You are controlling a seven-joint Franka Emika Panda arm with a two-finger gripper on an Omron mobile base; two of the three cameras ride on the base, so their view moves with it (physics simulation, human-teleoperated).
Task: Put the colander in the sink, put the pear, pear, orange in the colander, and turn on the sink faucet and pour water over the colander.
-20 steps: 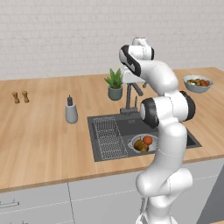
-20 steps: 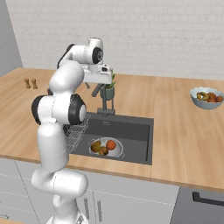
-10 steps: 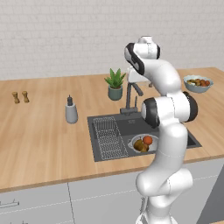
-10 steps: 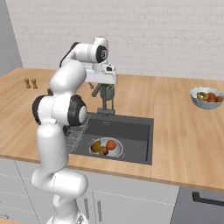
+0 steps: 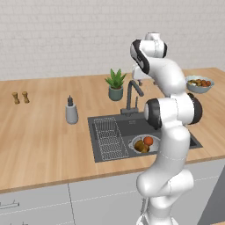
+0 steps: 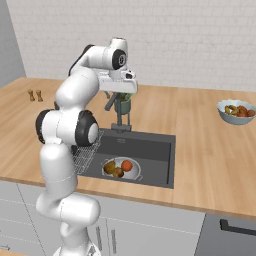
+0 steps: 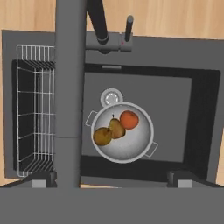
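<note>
The sink (image 5: 132, 127), sunk in the worktop (image 5: 39, 136), is holding the colander (image 7: 123, 152) near its front, with both pears (image 7: 109, 132) and the orange (image 7: 129, 119) inside. Judging by this, turning the sink faucet (image 5: 131, 94) lever remains. The arm is arching high above the faucet, its gripper (image 6: 118, 83) gaping wide and empty.

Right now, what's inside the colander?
The colander in the sink holds the orange and two pears lying side by side. The fruit covers the perforated floor beneath it, so what lies under them cannot be seen.
</note>
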